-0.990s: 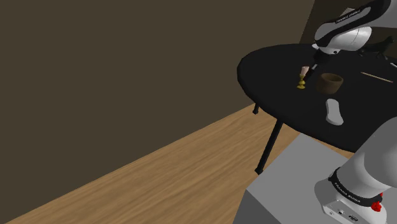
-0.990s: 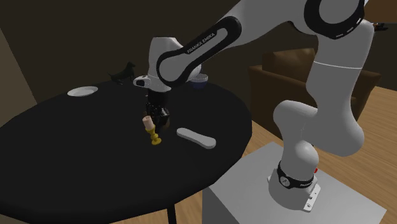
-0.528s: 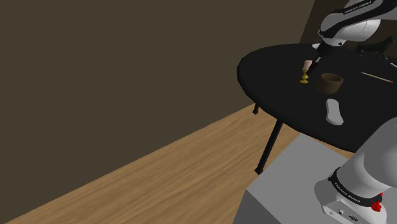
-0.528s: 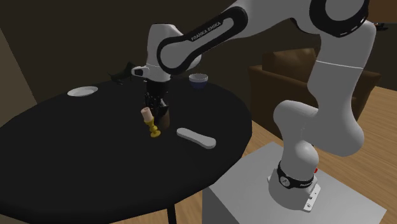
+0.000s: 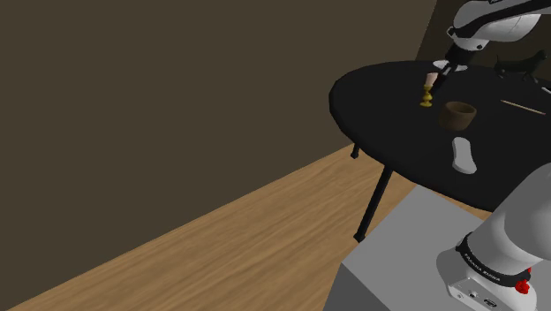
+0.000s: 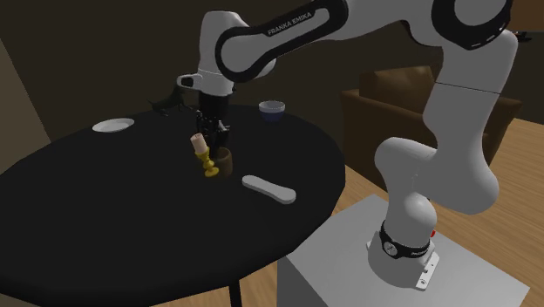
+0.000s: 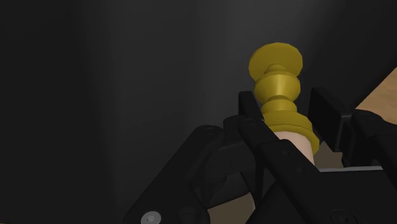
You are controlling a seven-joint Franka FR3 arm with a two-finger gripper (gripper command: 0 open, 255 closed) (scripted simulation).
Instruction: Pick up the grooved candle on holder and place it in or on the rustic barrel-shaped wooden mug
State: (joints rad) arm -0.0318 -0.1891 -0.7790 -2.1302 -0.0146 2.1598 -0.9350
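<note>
Wrist view showed the black fingers [image 7: 249, 113] closed on the pale candle [image 7: 296, 145], one on either side of its body, with the gold holder [image 7: 277, 83] jutting out beyond their tips. The holder's round foot faced the dark tabletop [image 6: 105, 201] with nothing touching it. I therefore judged the piece to be hanging clear of the surface (not resting on it).

From the second exterior view, the candle [image 6: 200, 143] leaned a little in the grip, pale end uppermost and the holder [image 6: 209, 167] lowest. It was just beside the brown barrel-shaped mug [image 6: 225, 162], which stood upright on the tabletop. In the shoulder view, the candle [image 5: 428, 91] sat up and to the left of the mug [image 5: 459, 114], apart from it and, as far as I could tell, not yet over its mouth.

Farther out, a white oblong piece [image 6: 268, 187] lay on the side of the mug nearer the stand. A white plate [image 6: 113, 126] sat well apart from it, near the tabletop's far rim.

The grasp was made and the pick-up looked done. What remained was to carry the candle over the mug's opening, lower it holder first and let go. Given the lean, the foot might catch the rim.
</note>
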